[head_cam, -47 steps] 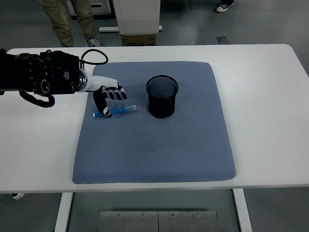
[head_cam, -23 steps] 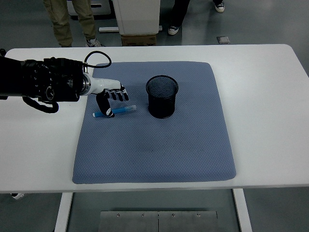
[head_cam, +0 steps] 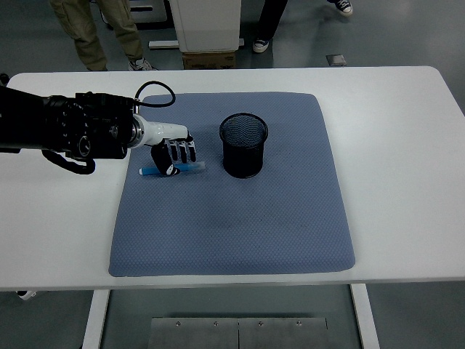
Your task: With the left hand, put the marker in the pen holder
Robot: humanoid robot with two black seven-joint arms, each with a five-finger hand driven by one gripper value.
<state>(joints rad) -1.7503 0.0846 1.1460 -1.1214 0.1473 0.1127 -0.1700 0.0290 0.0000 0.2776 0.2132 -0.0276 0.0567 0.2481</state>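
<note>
A blue marker (head_cam: 195, 167) lies flat on the grey-blue mat (head_cam: 240, 218), left of a black mesh pen holder (head_cam: 244, 144) that stands upright on the mat. My left hand (head_cam: 173, 156) reaches in from the left and sits right over the marker's middle. Its fingers (head_cam: 182, 151) are curled down over the marker and the thumb is against its near side. The marker's two ends stick out on either side of the hand and still rest on the mat. The right arm is out of view.
The mat covers the middle of the white table (head_cam: 407, 145). A black cable (head_cam: 156, 91) loops up from my left wrist. People's legs (head_cam: 87, 36) and a white cabinet (head_cam: 205, 25) are on the floor beyond the table's far edge.
My left hand has shifted slightly right and down onto the marker, and its fingers have curled from stretched out to wrapped over it. The marker has turned slightly.
</note>
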